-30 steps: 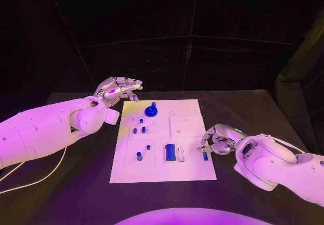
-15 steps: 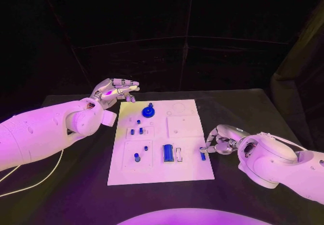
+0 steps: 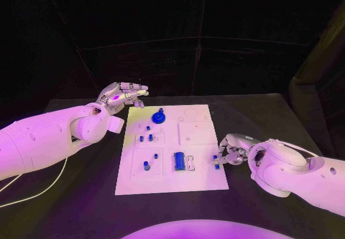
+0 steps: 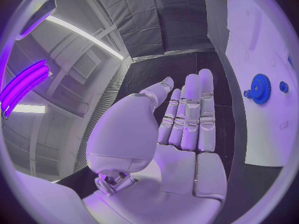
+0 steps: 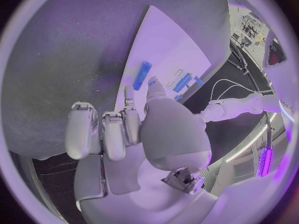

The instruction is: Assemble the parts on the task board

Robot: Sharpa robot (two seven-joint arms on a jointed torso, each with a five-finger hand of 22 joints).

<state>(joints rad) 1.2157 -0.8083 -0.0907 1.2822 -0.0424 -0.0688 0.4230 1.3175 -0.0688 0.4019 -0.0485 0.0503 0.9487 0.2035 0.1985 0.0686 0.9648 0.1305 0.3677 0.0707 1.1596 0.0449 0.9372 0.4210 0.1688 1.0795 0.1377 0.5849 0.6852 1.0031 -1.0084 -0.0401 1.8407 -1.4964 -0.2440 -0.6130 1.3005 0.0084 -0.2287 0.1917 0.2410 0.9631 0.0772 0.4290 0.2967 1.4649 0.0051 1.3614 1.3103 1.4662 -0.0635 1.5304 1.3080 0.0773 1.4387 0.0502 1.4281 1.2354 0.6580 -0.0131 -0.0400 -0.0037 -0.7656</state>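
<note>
A: We start at the right hand [image 3: 234, 151], low at the task board's [image 3: 198, 186] right edge. Fingers curled in, tips at a small blue peg [image 3: 215, 162] lying near that edge. Grip or mere touch? We cannot tell from the head view.

B: The right wrist view doesn't settle it. The peg [image 5: 142, 75] lies on the board just past the fingertips [image 5: 129, 92], apparently clear of them. We log it as undetermined.

A: Left hand [image 3: 123, 94]: raised beyond the board's far left corner, fingers loosely apart, holding nothing. In its wrist view the fingers [image 4: 190, 114] lie straight, side by side, with an empty palm.

B: Outward from there: blue gear [image 3: 159, 118] near the far edge, small blue pins [image 3: 146, 137] left of the middle, a blue block [image 3: 179, 161] and a pale slot piece [image 3: 190, 162] toward the near edge. All on the board over the black table [image 3: 86, 209].

A: Risks, as we judge them. The peg is round and lies close to the board's right edge. A fingertip nudge could roll it off onto the table.

B: Also a shallow pinch: it may twist on lifting and slip out. And the curled fingers partly hide it from above, so misalignment could pass unnoticed.
</note>
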